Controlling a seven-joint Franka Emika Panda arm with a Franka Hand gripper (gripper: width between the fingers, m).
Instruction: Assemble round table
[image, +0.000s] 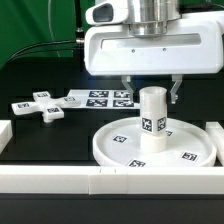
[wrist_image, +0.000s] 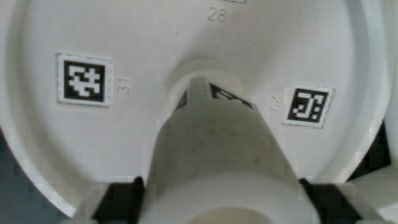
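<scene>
The round white disc (image: 110, 150) lies flat on the black table, rim up, tags on its face. The short cylinder leg (image: 152, 125) stands upright at the disc's centre, a tag on its side. My gripper (image: 152, 95) comes down from above and is shut on the leg's upper end. In the wrist view the black pads (wrist_image: 121, 200) press both sides of the leg (wrist_image: 222, 150), with the disc (wrist_image: 71, 130) and two of its tags beyond. The cross-shaped foot (image: 40, 106) lies loose on the table toward the exterior view's left.
The marker board (image: 100, 98) lies flat behind the disc, next to the foot. White border rails run along the front (image: 60, 180), the exterior view's left (image: 4, 130) and right (image: 215, 135). A green backdrop hangs behind.
</scene>
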